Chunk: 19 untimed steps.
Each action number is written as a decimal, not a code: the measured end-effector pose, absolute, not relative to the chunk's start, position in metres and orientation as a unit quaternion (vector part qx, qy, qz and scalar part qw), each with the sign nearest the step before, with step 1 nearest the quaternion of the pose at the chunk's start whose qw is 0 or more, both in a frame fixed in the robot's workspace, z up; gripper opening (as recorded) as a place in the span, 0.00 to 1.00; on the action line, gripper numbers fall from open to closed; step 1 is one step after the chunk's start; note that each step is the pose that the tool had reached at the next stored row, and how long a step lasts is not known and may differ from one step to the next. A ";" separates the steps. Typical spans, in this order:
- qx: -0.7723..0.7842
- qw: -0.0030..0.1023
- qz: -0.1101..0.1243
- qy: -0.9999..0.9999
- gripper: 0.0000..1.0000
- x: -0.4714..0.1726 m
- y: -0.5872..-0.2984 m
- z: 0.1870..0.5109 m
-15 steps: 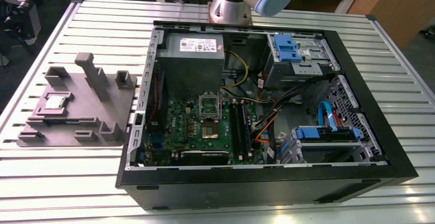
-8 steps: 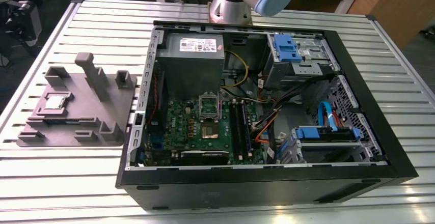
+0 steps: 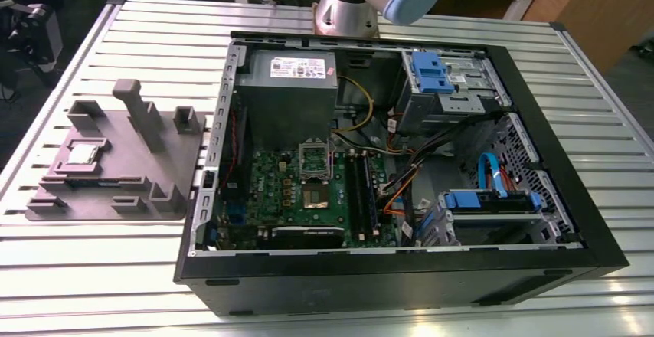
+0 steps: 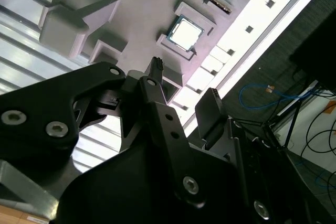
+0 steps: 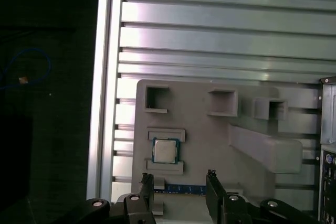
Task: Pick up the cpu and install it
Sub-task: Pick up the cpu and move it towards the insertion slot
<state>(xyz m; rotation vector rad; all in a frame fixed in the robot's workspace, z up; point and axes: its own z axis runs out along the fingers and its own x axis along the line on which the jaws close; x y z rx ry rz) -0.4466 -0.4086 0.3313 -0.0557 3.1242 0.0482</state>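
Silvery cpu (image 5: 165,150) lies in its grey plate (image 5: 210,145); my gripper (image 5: 178,178) hangs apart nearby, and I'd centre squarely over it.

I'm looking at a bench (image 3: 92,276) of ribbed aluminium slats, with grooves running from 9 to 3 o'clock in the exterior view. At 9 o'clock a grey plastic fixture plate (image 3: 107,213) lies flat on the slats. An open black computer case (image 3: 388,283) lies on its side from the centre out towards 4 o'clock, just beside the plate. At 12 o'clock I see the arm's base (image 3: 345,11) at the bench's edge.
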 end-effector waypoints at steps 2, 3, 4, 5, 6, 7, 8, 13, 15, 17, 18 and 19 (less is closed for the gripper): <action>-0.018 0.008 0.016 1.000 0.52 -0.447 -0.410 0.329; -0.018 0.008 0.016 1.000 0.52 -0.447 -0.410 0.328; -0.017 0.008 0.016 1.000 0.52 -0.447 -0.410 0.326; -0.016 0.008 0.016 1.000 0.52 -0.447 -0.410 0.325; -0.014 0.008 0.016 1.000 0.52 -0.447 -0.410 0.324; -0.012 0.008 0.016 1.000 0.52 -0.447 -0.410 0.323; -0.011 0.008 0.016 1.000 0.52 -0.447 -0.410 0.322; -0.011 0.008 0.016 1.000 0.52 -0.447 -0.410 0.321; -0.011 0.008 0.016 1.000 0.52 -0.447 -0.410 0.321; -0.011 0.008 0.016 1.000 0.53 -0.447 -0.410 0.321; -0.011 0.008 0.016 1.000 0.59 -0.447 -0.410 0.321; -0.011 0.008 0.016 1.000 0.59 -0.447 -0.410 0.321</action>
